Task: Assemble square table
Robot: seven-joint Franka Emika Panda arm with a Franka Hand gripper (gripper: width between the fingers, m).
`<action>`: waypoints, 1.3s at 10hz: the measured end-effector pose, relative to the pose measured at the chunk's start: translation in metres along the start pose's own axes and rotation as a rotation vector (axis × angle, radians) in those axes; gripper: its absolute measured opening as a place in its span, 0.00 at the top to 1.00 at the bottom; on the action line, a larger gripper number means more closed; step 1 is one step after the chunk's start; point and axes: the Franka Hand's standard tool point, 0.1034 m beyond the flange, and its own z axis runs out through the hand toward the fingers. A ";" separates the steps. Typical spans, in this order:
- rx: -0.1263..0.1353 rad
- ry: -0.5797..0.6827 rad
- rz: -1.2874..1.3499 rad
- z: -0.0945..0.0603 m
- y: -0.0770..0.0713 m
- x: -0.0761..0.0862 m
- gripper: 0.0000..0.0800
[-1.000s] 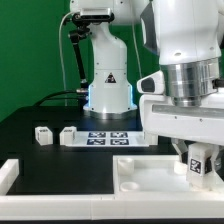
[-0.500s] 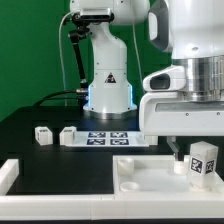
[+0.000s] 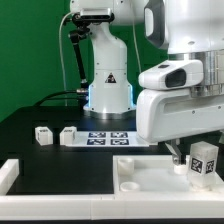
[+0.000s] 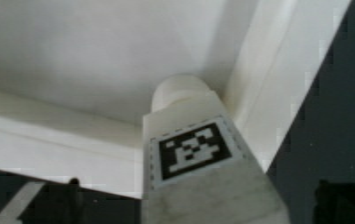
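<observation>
One square table slab (image 3: 150, 172), one tagged leg (image 3: 203, 160) at the claw (image 4: 188, 205), grip unclear, two loose legs (image 3: 42, 134) (image 3: 68, 133)

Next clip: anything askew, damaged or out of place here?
Nothing clearly wrong. One leg stands at the square tabletop's corner toward the exterior view's right; two loose legs sit beside the marker board. No damage or spills visible.
</observation>
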 end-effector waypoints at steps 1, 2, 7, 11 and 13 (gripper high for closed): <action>0.000 0.000 0.020 0.000 0.000 0.000 0.20; 0.000 0.000 0.031 0.000 0.000 0.000 0.20; -0.001 -0.002 0.504 0.000 0.000 0.001 0.64; 0.063 -0.044 1.237 0.001 0.007 0.000 0.64; 0.058 -0.052 1.414 0.002 0.004 -0.001 0.64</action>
